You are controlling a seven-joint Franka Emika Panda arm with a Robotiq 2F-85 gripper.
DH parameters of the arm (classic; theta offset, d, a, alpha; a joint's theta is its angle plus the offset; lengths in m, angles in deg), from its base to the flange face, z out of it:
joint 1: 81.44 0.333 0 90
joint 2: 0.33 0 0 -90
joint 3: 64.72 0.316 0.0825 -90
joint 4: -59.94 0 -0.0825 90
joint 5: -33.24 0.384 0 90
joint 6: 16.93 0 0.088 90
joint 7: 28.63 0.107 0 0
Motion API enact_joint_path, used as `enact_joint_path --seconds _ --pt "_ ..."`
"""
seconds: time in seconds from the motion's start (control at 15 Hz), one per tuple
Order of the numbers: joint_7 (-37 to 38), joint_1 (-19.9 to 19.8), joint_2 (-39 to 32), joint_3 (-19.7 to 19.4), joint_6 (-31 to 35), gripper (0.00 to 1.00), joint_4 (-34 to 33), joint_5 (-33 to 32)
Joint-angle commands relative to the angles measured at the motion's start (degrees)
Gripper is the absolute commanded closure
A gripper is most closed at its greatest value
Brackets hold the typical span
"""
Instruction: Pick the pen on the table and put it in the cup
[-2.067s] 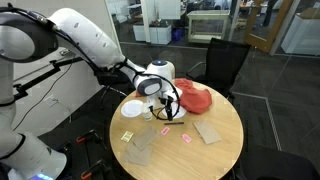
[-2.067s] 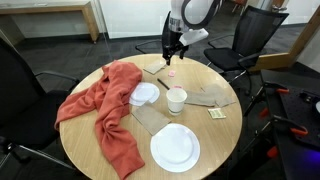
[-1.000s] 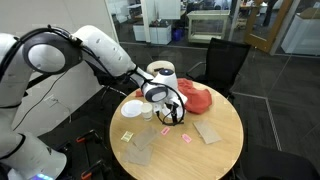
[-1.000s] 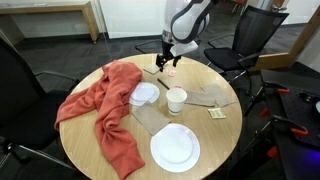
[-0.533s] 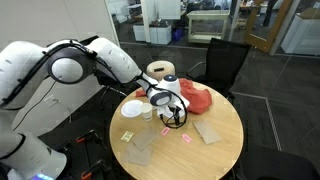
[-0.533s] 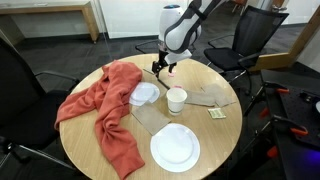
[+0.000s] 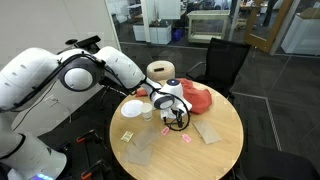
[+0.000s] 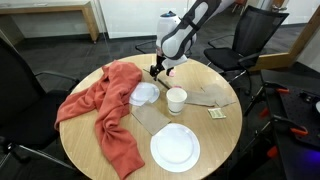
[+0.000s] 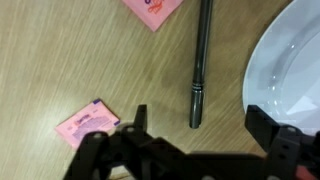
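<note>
Lying flat on the wooden table (image 9: pixel 60 60), the dark pen (image 9: pixel 199 70) is slim, with its tip pointing toward the fingers (image 9: pixel 137 122). In the wrist view these are spread wide, one on each side of the pen's tip, hovering and grasping nothing. A pink packet (image 9: pixel 90 121) lies beside one finger; its print is too blurred to read. A second pink packet (image 9: pixel 152 9) lies near the pen's far end. The rim of a white dish (image 9: pixel 290 60) curves just beside the pen. In an exterior view the plain white cup (image 8: pixel 176 99) stands upright, apart from the pen, near a red cloth (image 8: pixel 105 110) and a round white plate (image 8: pixel 174 146).
</note>
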State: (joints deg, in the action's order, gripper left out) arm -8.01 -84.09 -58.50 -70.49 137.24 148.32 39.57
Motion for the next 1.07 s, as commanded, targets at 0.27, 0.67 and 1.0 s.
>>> enact_joint_path --seconds 0.27,0.67,1.0 --pt "0.19 -0.27 -4.15 -0.23 -1.25 0.28 -5.46 1.73" --pt "0.31 -0.68 -4.98 -0.25 -1.33 0.72 -6.51 2.32" --pt "0.4 -0.75 -4.46 0.02 -1.81 1.0 -6.49 2.55"
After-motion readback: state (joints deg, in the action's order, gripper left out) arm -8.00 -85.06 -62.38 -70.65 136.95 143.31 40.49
